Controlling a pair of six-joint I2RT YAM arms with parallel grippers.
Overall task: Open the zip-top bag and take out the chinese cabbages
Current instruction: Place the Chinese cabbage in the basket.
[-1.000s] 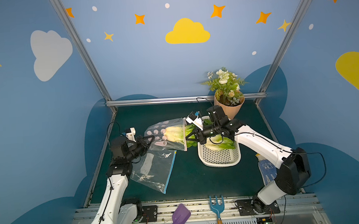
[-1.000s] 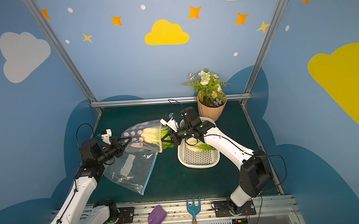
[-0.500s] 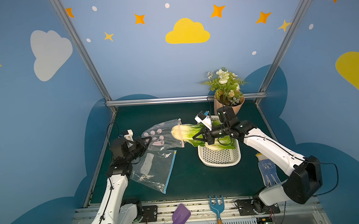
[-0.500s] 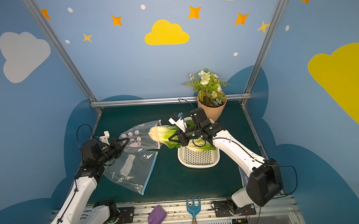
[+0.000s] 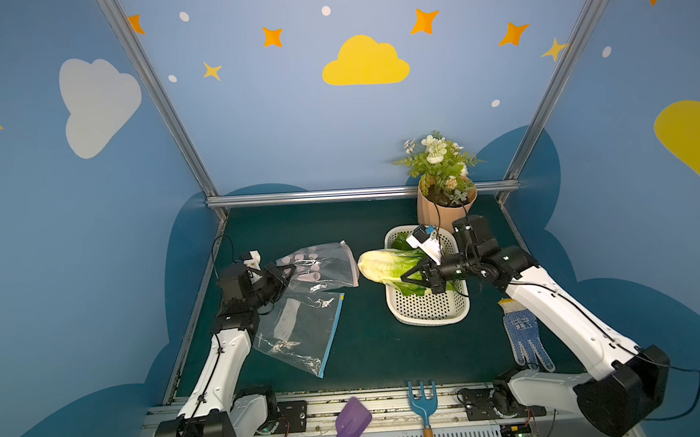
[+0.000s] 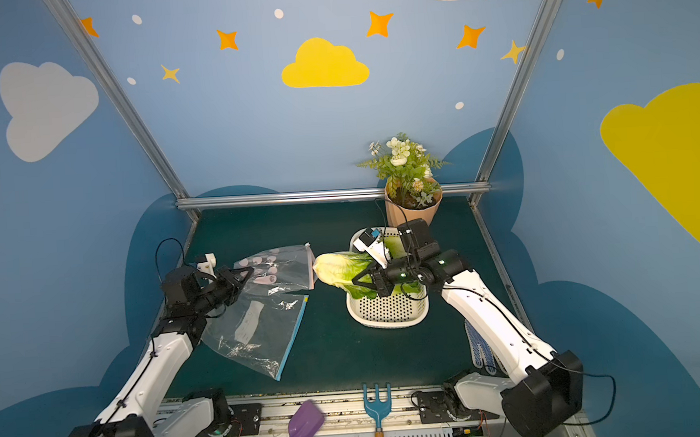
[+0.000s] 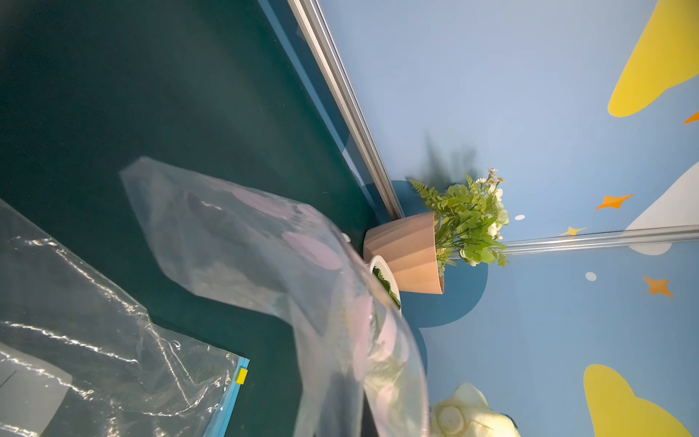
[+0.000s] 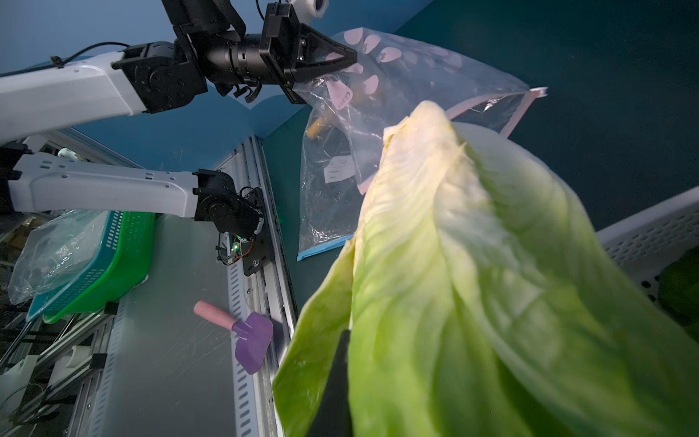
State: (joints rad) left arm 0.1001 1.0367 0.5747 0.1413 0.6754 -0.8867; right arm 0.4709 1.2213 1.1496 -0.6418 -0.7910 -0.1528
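The right gripper (image 5: pixel 409 276) clamps a cabbage (image 5: pixel 382 265) above the basket's (image 5: pixel 429 312) left rim, just right of the bag (image 5: pixel 326 262); the right wrist view plainly shows the left gripper (image 8: pixel 350 62) closed on the bag; the left wrist view also shows the cabbage's stem end.

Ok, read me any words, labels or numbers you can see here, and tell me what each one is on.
Nothing here can be read.
White label on the flat clear bag: printed lines, too small to read.
Glove: blue printed mark, too small and blurred to read.
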